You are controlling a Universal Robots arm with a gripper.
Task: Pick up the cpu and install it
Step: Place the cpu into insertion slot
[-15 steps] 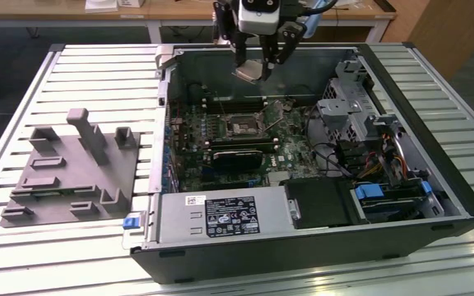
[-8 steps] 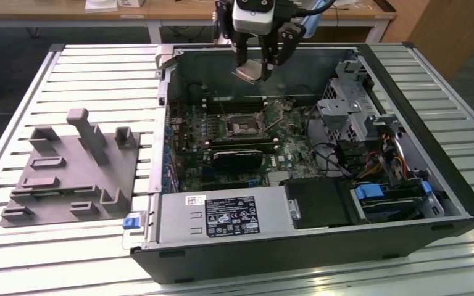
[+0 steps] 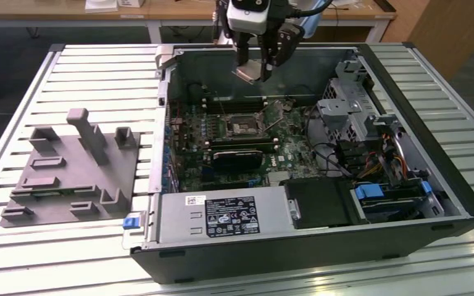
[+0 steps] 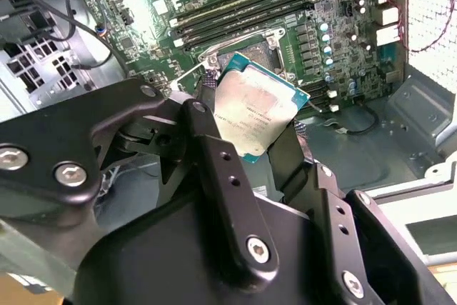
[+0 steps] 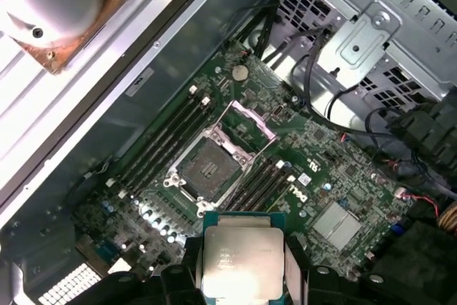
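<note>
Gripper (image 3: 260, 69) is holding the cpu (image 3: 249, 74) high above the socket (image 3: 244, 126), well apart from it, at about the level of the case rim in the exterior view. The chip is sitting tilted there, one corner hanging lower than the rest.

Fingers (image 4: 214, 155) are clamping wide on two opposite edges of the cpu (image 4: 253, 112). Its silver top is facing the second wrist camera, with a thin green edge showing around it. Part of the socket (image 4: 246, 46) is showing just past the chip.

In the first wrist view the cpu (image 5: 243, 262) is hanging in the gripper (image 5: 243, 273), with the socket (image 5: 208, 169) lying on the motherboard (image 5: 335, 176) beneath and off to one side of the chip. The socket is lying open, its dark square contact field showing. Its metal load frame (image 5: 246, 121) is standing swung back, just beside the socket. Memory slots (image 5: 166, 141) are running along two opposite sides of the socket.

Computer case (image 3: 303, 253) is lying open on the slatted table (image 3: 23, 86), enclosing the socket. Grey fixture block (image 3: 72, 166) is standing on the table outside the case, well apart from the socket, toward the exterior view's left
</note>
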